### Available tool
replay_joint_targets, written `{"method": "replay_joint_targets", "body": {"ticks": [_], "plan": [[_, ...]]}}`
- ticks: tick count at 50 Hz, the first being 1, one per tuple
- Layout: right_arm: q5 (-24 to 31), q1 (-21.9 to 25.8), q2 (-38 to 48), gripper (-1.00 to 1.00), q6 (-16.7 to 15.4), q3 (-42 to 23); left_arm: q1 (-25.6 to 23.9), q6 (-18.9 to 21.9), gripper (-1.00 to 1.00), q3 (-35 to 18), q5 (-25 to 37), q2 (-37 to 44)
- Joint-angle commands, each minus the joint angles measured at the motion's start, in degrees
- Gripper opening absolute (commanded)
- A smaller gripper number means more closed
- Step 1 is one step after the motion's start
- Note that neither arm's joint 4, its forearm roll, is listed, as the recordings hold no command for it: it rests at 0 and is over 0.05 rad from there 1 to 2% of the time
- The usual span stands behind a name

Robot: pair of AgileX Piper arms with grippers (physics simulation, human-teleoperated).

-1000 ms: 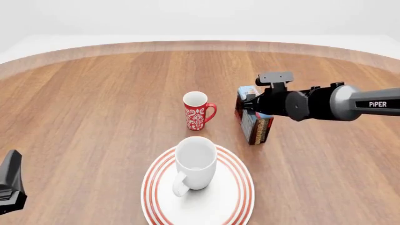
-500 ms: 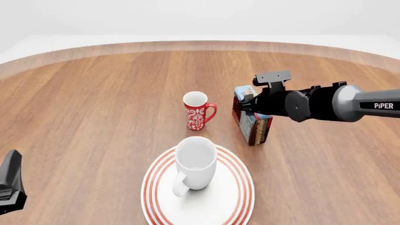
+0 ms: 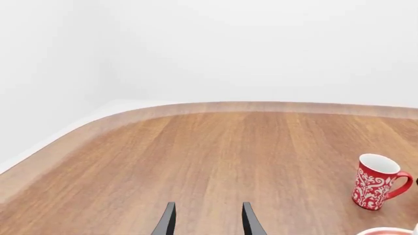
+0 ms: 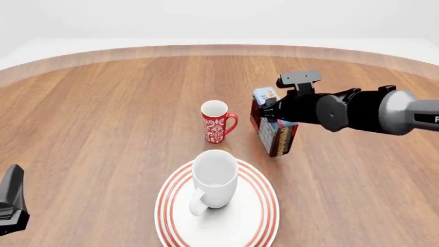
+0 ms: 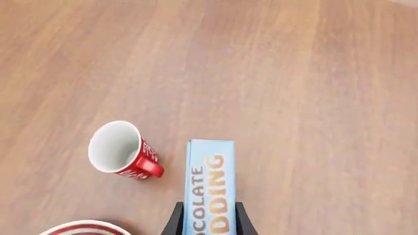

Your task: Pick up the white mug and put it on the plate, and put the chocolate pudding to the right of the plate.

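The white mug (image 4: 215,177) stands upright on the red-ringed plate (image 4: 257,224), its handle toward the near left. The chocolate pudding (image 4: 273,129) is a light blue box held on edge, to the right of the red mug and beyond the plate's right side. My right gripper (image 4: 274,110) is shut on it from above. In the right wrist view the fingers clamp both sides of the chocolate pudding (image 5: 209,183), and the plate's rim (image 5: 78,228) shows at the edge. My left gripper (image 3: 207,226) is open and empty, low at the near left (image 4: 10,201).
A red mug with white floral pattern (image 4: 217,122) stands just beyond the plate, left of the box; it also shows in the wrist views (image 5: 121,149) (image 3: 375,182). The wooden table's curved far edge (image 4: 219,50) runs across the back.
My right gripper has carried the pudding box a little to the left and up, closer to the red mug. The mug, plate and left arm have not moved.
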Motion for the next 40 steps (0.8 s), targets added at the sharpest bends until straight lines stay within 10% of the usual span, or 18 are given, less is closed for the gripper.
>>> {"method": "replay_joint_targets", "body": {"ticks": [1,40], "plan": [[0.4,0.8,-2.7,-1.00,1.6,1.4,-0.2,0.2,1.00,0.0,-0.1,0.1],[1.5,-0.4,-12.8,-1.00,2.8,8.2,-0.4,0.8,1.00,-0.1,0.2,0.1]]}}
